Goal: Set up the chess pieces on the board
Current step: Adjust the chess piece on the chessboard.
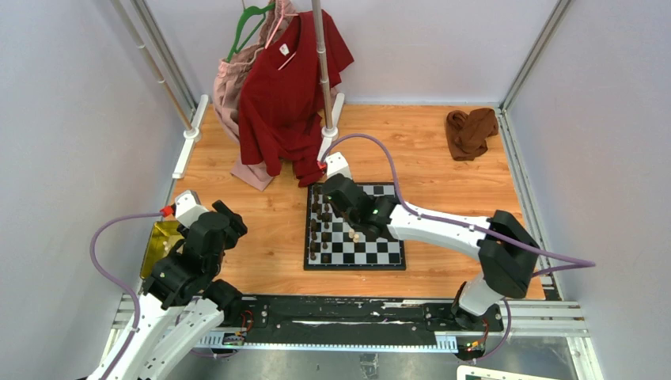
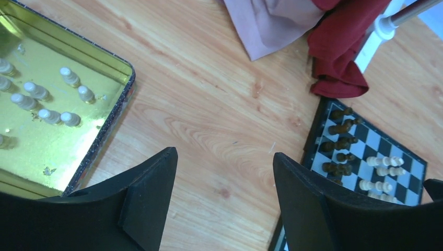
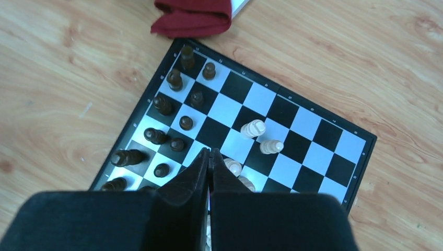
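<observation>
The board (image 1: 380, 253) lies on the wooden table right of centre. Dark chess pieces (image 1: 316, 229) stand in its two left columns, and they show in the right wrist view (image 3: 174, 79). A few cream pieces (image 3: 254, 128) lie or stand near the board's middle. My right gripper (image 3: 210, 151) is shut and empty above the board, just right of the dark pieces (image 1: 332, 194). My left gripper (image 2: 224, 157) is open and empty over bare wood, between the gold tin (image 2: 31, 151) and the board (image 2: 402, 157). Several cream pieces (image 2: 36, 91) lie in the tin.
A clothes rack with a red shirt (image 1: 289, 87) and pink garments stands behind the board, its white foot (image 1: 328, 131) near the board's far edge. The red hem (image 3: 193, 18) touches the board's corner. A brown cloth (image 1: 471, 131) lies far right. The gold tin (image 1: 158, 245) sits at the left edge.
</observation>
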`<state>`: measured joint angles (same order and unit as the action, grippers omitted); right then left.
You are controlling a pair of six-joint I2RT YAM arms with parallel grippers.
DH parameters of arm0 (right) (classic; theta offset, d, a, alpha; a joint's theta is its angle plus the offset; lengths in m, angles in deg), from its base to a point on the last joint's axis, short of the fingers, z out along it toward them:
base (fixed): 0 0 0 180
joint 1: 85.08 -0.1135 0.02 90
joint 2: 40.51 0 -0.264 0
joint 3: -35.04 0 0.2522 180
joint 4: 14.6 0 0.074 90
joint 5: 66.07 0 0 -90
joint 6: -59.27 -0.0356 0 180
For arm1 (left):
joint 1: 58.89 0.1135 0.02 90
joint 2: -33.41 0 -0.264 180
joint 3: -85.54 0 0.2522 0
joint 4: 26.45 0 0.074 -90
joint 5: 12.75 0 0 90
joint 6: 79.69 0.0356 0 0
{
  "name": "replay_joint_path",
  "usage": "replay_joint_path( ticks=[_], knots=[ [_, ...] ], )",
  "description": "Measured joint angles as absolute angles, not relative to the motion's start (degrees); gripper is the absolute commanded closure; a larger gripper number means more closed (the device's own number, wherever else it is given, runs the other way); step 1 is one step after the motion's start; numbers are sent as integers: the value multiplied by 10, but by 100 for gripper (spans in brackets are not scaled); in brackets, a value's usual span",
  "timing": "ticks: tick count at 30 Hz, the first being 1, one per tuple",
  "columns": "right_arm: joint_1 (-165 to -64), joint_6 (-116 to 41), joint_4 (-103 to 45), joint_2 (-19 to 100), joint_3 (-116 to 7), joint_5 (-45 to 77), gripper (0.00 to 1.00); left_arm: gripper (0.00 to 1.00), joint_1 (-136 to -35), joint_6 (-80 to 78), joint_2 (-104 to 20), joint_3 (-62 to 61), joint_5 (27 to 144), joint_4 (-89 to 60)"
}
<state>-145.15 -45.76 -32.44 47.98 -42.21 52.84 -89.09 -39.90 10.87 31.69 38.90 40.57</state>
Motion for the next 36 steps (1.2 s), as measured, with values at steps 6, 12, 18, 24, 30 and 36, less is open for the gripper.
replay_joint_path(
  ticks=[6,12,18,24,30,36],
  knots=[
    [-1452,-445,-334,546,-447,516,100,29,-891,-399,96,330,384,403],
    [-1451,-443,-330,592,-459,495,100,29,-891,-398,91,333,382,396],
    [-1451,-443,-323,624,-467,474,100,29,-891,-398,91,340,381,388],
    [-1449,-444,-307,636,-468,457,100,29,-891,-398,90,343,380,383],
    [-1447,-444,-296,656,-476,445,100,30,-891,-398,89,349,380,371],
    [-1446,-444,-294,664,-483,434,100,30,-891,-398,87,355,380,366]
  ],
)
